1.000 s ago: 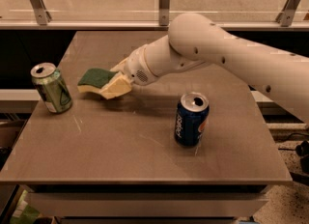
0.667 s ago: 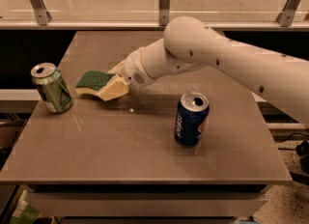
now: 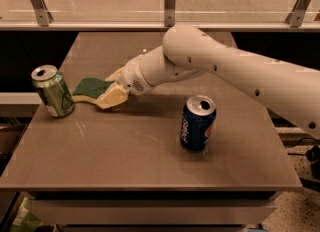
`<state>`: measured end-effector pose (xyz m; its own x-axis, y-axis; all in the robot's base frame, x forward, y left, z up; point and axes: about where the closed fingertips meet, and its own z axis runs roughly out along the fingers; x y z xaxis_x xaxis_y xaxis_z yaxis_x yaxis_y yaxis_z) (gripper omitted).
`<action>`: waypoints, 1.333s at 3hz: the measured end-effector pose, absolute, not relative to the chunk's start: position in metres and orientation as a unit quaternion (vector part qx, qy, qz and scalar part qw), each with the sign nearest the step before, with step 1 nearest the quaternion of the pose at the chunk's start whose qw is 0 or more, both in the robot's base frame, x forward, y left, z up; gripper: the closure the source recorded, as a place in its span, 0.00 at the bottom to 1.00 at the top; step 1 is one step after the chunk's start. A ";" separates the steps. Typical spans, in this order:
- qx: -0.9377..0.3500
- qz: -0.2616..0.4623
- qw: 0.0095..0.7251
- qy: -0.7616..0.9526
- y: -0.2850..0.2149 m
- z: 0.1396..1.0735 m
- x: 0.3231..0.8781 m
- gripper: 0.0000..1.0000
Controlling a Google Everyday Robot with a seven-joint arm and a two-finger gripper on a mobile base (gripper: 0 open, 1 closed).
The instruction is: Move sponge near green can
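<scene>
Camera view: hand (image 3: pixel 112 97), now opening on sponge (image 3: pixel 90 86), has carried it left & lower, now just beside green can (image 3: pixel 54 95), so task approx done, release under way.

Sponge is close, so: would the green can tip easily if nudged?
Probably: the green can stands tall and narrow, looks opened, so maybe light. Tipped, its round body would likely roll. The gripper is letting go of the sponge just beside it.
</scene>
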<state>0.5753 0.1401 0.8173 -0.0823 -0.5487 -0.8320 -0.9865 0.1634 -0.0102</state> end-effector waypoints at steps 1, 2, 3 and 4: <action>-0.573 0.302 0.362 0.670 0.141 0.817 0.575 0.58; -0.573 0.303 0.362 0.670 0.142 0.817 0.574 0.36; -0.573 0.303 0.362 0.670 0.142 0.817 0.574 0.12; -0.574 0.303 0.362 0.670 0.142 0.817 0.574 0.00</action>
